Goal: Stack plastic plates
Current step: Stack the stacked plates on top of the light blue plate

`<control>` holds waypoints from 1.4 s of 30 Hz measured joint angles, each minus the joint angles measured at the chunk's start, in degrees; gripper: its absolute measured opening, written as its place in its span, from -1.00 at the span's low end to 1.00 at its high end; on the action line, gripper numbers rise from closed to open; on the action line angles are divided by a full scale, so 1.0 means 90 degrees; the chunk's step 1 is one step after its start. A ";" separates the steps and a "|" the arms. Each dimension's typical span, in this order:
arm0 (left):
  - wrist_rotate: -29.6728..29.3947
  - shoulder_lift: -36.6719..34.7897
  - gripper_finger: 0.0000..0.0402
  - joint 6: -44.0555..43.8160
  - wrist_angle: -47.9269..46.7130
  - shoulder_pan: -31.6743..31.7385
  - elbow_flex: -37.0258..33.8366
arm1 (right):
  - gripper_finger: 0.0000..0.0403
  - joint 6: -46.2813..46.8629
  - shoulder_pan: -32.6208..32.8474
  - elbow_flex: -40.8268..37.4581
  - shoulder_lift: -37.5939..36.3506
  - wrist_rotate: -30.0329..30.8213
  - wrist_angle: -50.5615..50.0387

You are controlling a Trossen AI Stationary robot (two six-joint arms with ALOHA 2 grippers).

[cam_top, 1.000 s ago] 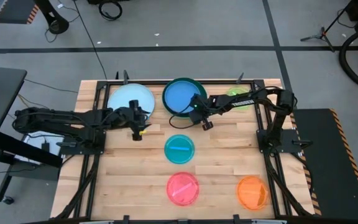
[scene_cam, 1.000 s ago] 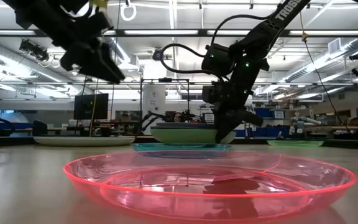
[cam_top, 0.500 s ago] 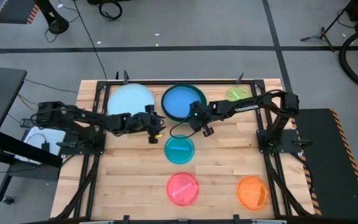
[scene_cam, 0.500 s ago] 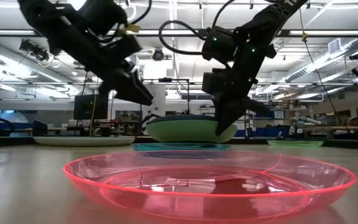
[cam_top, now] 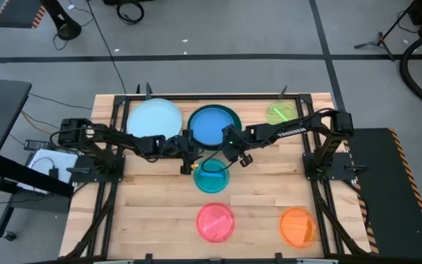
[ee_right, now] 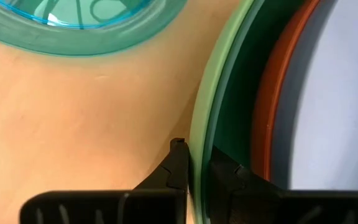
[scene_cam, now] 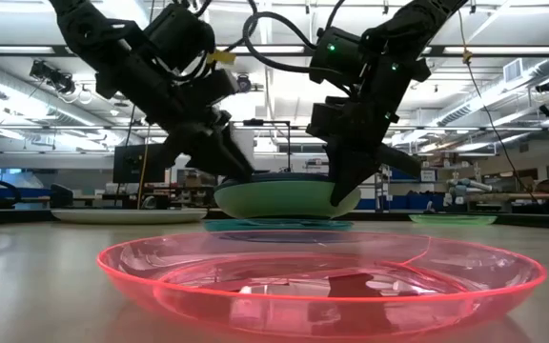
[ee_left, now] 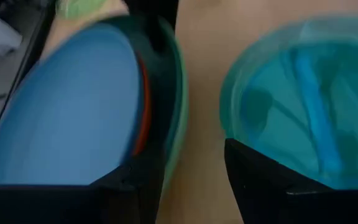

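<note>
Six separate plate spots on the desk (cam_top: 145, 220), so stacking is only partly done. Nearest the front edge: pink plate (cam_top: 215, 221) and orange plate (cam_top: 297, 226), both lying alone, untouched. Next back, teal plate (cam_top: 212, 176), alone, just in front of both arms. Behind it the stack (cam_top: 212, 125): blue plate on top, a red-orange rim under it, dark green and light green beneath, so four look nested already. Right end effector (ee_right: 194, 165) is clenched on the stack's green rim, one finger under and one inside; low view shows the stack raised a little off the desk. Left end effector (cam_top: 187, 150) sits at the stack's near-left edge, fingers spread, grasping nothing that I can see. Far row: light blue plate (cam_top: 154, 117) at left, lime plate (cam_top: 280, 112) at right, both single. Left to do, by my read: five loose plates to merge with the stack.
</note>
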 joint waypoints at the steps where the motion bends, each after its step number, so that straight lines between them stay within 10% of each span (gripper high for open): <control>1: -0.0087 0.0049 -0.14 0.0010 -0.0006 -0.0004 -0.0002 | -0.84 0.0001 0.0000 0.0000 0.0000 0.0016 0.0014; 26: 0.0288 0.0094 -0.16 0.0486 -0.0519 0.0371 -0.0001 | -0.84 0.0030 0.0398 -0.0002 -0.0125 0.0016 0.0247; 42: 0.0090 0.0099 -0.80 0.0959 -0.0563 0.0132 -0.0009 | -0.38 0.0728 0.0673 0.0028 -0.0185 0.0954 0.0312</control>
